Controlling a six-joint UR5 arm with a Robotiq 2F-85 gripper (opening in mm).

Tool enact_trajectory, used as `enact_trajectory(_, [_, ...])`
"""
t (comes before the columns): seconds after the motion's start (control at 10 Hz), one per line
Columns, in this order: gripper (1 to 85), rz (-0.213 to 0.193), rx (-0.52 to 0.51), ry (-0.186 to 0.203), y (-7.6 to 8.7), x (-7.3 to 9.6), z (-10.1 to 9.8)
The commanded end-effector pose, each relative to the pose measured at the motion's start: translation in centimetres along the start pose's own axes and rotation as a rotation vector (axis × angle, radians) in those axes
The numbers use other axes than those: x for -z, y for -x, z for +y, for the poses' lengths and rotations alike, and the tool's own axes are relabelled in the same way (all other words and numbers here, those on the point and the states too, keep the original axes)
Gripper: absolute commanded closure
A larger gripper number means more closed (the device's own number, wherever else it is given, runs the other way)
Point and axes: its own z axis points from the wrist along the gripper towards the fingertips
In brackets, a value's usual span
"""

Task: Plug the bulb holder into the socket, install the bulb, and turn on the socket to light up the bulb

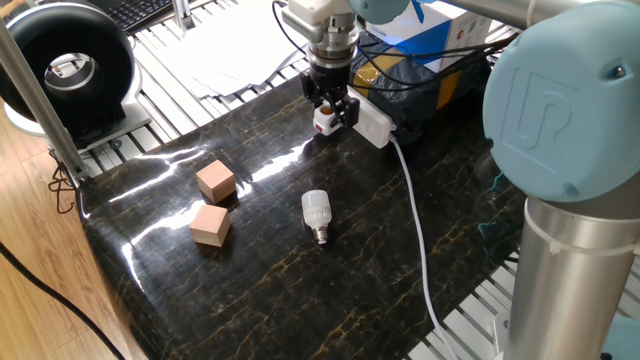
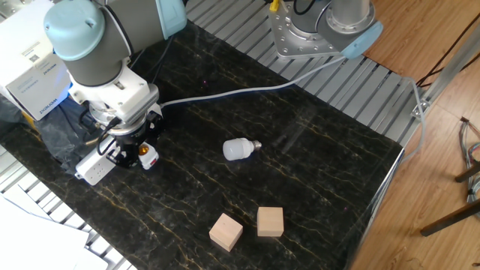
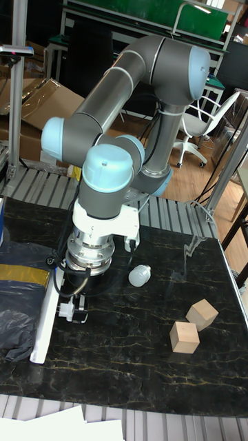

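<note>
One fixed view shows the tool pinching the bulb holder at the end of the socket. The other fixed view reveals its orange opening; the bulb lies mid-counter. No writing is legible.

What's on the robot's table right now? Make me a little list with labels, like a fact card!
gripper: at the end of the socket, fingers around the bulb holder
bulb holder: small, white, with an orange opening, at the socket's end
socket: long white strip with a white cable
bulb: lying on its side mid-table, not screwed in
wooden blocks: two, and, side by side, away from the robot
table: dark, shiny marble pattern
</note>
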Motion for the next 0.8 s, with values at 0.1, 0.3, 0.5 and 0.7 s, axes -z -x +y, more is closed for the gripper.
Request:
enact_trajectory(0.1, [84.7,-0.015,-0.008,-0.009,-0.12,-0.36,0.07])
enact_trajectory(0.3, [84.7,-0.01,0.001,-0.012,-0.56,-0.34,-0.04])
enact_trajectory(0.5, [84.7,-0.009,0.003,-0.007,-0.7,-0.06,0.14])
enact_trajectory(0.7, [84.7,-0.009,0.006,-0.009,-0.97,-0.04,-0.03])
